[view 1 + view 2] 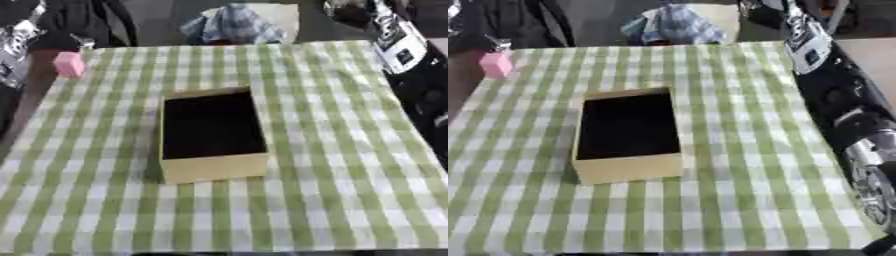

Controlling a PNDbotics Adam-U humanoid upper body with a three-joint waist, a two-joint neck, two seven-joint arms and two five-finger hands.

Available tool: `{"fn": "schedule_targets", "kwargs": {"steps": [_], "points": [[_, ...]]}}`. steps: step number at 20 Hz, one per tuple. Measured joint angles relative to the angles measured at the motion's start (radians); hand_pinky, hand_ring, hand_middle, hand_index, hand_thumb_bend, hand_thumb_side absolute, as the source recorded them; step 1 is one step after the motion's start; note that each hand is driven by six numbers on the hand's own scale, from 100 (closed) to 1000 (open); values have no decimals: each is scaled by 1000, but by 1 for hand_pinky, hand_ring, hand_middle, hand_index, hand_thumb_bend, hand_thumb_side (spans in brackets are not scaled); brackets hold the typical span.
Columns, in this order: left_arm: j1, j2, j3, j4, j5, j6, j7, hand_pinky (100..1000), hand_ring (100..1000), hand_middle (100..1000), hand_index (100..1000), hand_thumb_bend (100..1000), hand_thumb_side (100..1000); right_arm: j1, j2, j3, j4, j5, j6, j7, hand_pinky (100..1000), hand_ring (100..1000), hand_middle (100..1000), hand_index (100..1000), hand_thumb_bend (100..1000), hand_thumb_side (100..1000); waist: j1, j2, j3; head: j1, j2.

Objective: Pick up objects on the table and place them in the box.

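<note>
Box point(213, 131) sits open and dark inside, in the middle of the green checked table point(350, 190). One pink block point(69, 64) waits at the far left corner, well apart. A good reach goes over there, then drops it inside. Both eye views show the right arm point(833, 95); no hand shows, so I cannot tell its fingers.

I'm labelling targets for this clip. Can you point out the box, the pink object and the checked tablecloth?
box point(215, 168): left eye view, on its tan near wall.
pink object point(69, 64): left eye view, on its front face, far left corner of the table.
checked tablecloth point(341, 150): left eye view, bare patch right of the box.
</note>
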Motion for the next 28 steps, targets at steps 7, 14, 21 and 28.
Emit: {"fn": "schedule_targets", "kwargs": {"steps": [7,14,21,28], "points": [[-1,26,17,9,-149,0,-37,856,900,903,929,792,255,4,-2,0,0,3,0,1,754,886,891,932,418,602,-1,0,2,-2,0],[8,59,31,11,-182,-1,-31,845,868,877,917,748,204,5,-9,0,-2,3,-8,8,755,886,891,933,418,602,-8,13,1,-4,0],[19,85,37,11,-182,2,-1,842,861,864,910,730,199,7,-27,7,-45,3,-31,31,757,884,887,934,416,599,-20,45,-3,-4,0],[21,104,41,8,-174,5,28,838,847,845,895,695,180,18,-39,18,-88,-5,-46,51,755,882,886,935,416,598,-29,87,-5,-3,-1]]}}
